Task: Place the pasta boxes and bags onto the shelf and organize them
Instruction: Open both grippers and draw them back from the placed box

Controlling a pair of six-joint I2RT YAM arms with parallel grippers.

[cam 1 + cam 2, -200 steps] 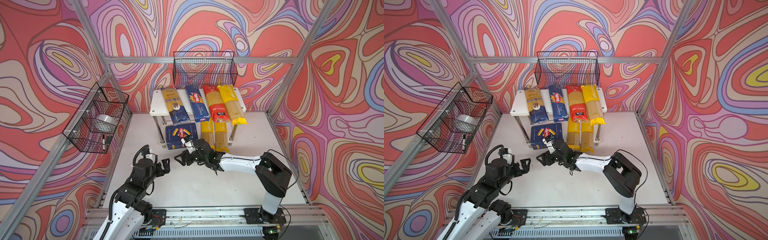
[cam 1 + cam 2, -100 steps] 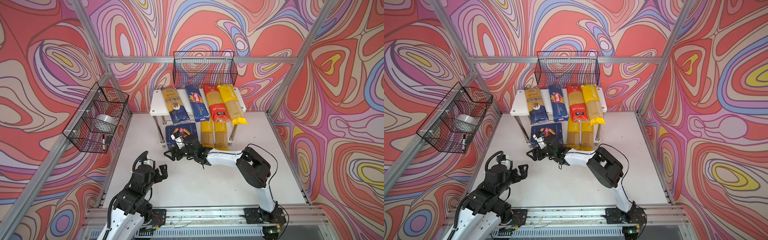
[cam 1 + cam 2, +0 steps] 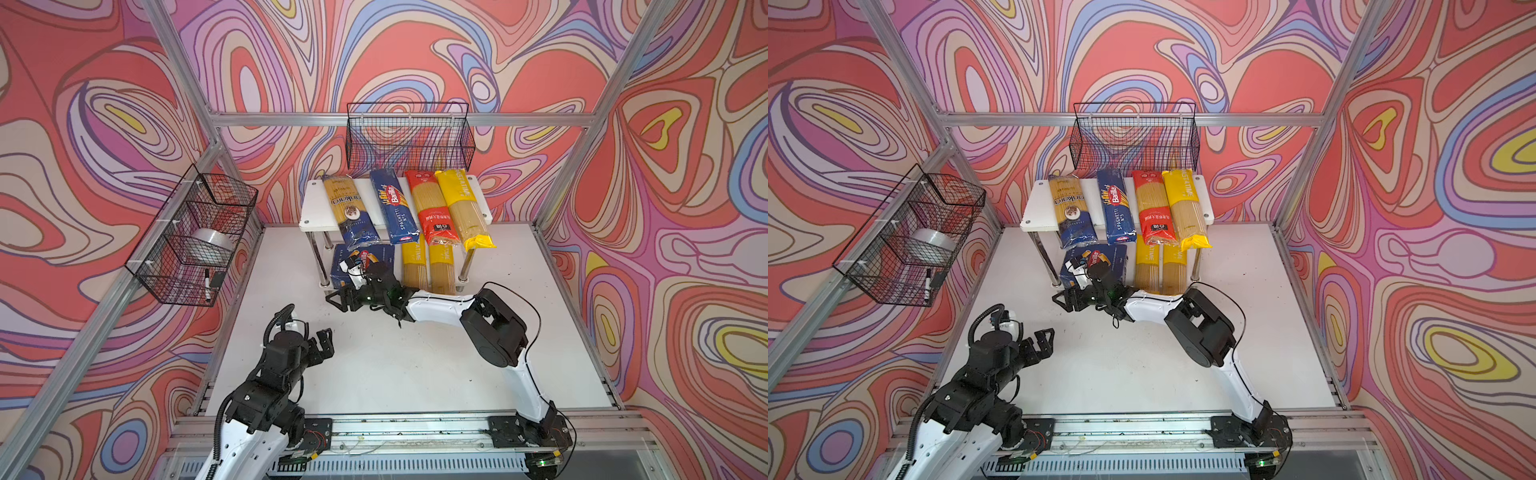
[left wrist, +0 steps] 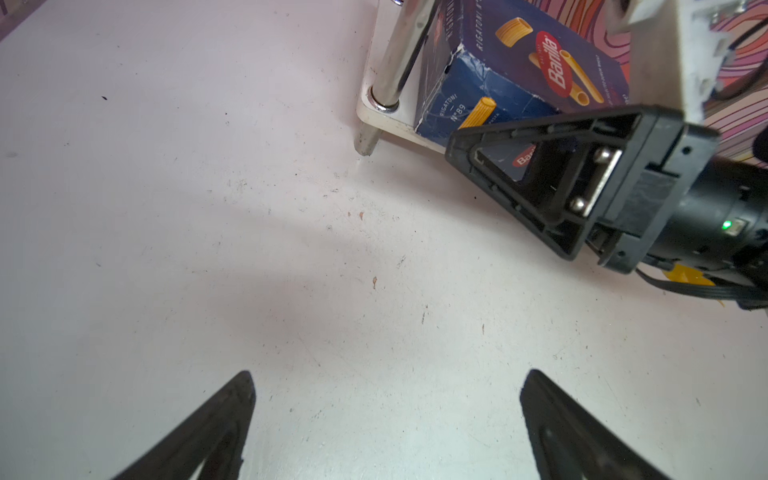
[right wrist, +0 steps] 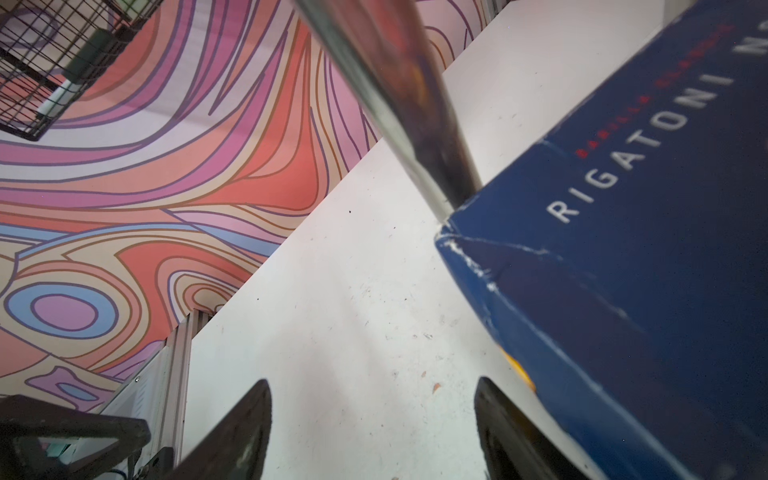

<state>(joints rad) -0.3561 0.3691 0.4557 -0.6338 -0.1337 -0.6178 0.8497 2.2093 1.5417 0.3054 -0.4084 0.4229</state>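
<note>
**Rigatoni box on the lower tier, R hand moving at its front corner**

- rigatoni box (image 3: 365, 266) is lying flat, logo face up, on the left side of the shelf (image 3: 313, 208) lower board. Its front-left corner is sitting right by the chrome leg (image 4: 399, 54).
- right hand (image 3: 338, 299) is moving low, just in front of that corner, pointing along the shelf front rather than into it. Jaws are spread and gripping nothing. In the wrist view the box corner is lying outside the gap, just beside one finger (image 5: 498, 415).
- So the box is lying shelf-ward of the R hand. R arm is much nearer. Any nudge probably needs to go toward the back wall.
- left hand (image 3: 324, 338) is hanging over the bare worktop (image 3: 395, 365), well apart from the shelf, also spread and empty.
- Lower tier is also carrying two yellow bags (image 3: 428, 266). Top tier is carrying the blue/gold bag (image 3: 351, 212), spaghetti box (image 3: 392, 210), red bag (image 3: 430, 208) and a third yellow bag (image 3: 463, 208), all long axis front-to-back and overhanging the front edge.
- Nothing is loose on the worktop, so I'm judging the task as nearly done w/ only tidying left.
- side basket (image 3: 195, 232) is holding a tape roll (image 3: 212, 243) and marker (image 3: 206, 284). Nothing is showing in the back basket (image 3: 409, 137).
</note>
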